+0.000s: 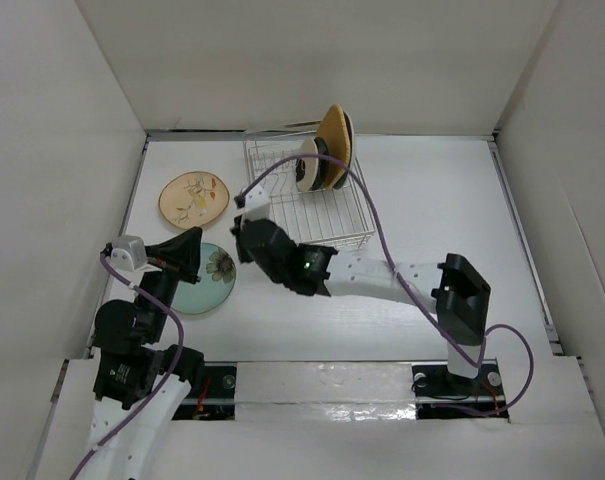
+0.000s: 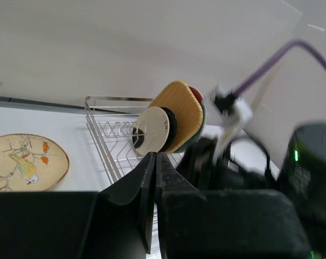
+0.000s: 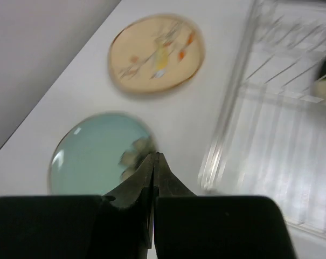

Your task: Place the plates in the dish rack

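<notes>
Tan and flat on the worktop [image 1: 432,200], the floral plate [image 1: 194,197] lies at far left. Your left fingers [image 2: 145,186] are pressed together on nothing, hovering by the pale green plate [image 1: 212,285]. The right fingers [image 3: 142,181], likewise closed and empty, hang over that plate's right edge. Both arms crowd one dish, so they may clash. Descend closed and you'll likely skid it rather than lift it. Further right, the dish rack [image 1: 312,215] holds the orange-tan plate [image 1: 334,132] and others leaning at its back corner, where a careless bump could topple them.
</notes>
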### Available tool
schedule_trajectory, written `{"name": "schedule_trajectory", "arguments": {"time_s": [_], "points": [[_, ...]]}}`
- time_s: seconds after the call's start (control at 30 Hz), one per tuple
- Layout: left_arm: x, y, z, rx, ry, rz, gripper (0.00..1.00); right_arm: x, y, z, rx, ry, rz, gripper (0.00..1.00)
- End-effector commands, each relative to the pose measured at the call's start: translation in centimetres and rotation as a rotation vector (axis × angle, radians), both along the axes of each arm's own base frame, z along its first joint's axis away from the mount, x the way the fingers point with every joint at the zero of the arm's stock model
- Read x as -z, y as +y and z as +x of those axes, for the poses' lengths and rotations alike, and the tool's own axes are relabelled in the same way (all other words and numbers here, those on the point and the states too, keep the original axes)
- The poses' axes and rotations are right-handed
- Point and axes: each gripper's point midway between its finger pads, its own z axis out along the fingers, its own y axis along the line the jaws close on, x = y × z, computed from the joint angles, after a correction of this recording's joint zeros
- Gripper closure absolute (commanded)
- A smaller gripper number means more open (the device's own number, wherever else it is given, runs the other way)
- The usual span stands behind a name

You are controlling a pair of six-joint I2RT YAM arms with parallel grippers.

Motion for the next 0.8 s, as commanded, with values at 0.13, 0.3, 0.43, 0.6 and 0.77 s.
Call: {"name": "schedule_trajectory", "arguments": {"time_s": [0.13,0.3,0.43,0.6,0.77], "points": [[-2.9,2.1,-1.4,-0.085,-0.099,-0.063,1.00,7.7,5.4,-7.6,-0.093,0.295,0.241,0.91],[-3.1,2.5,-1.6,-0.104,-0.110,-0.073,1.00,13.6,7.7,-9.4,-0.028,0.492,0.348,0.53],[-3.0,2.3,-1.8,-0.090,-0.111,-0.077,0.92,16.9,8.8,-10.1,0.014,0.616,0.426,0.44],[-3.2,2.0,-2.5,-0.063,-0.127,-0.088,0.88,19.8,8.5,-9.9,0.106,0.679,0.459,0.43],[-3.6,2.2,-2.9,-0.065,-0.144,-0.094,0.87,22.1,8.7,-8.6,0.169,0.746,0.528,0.45]]}}
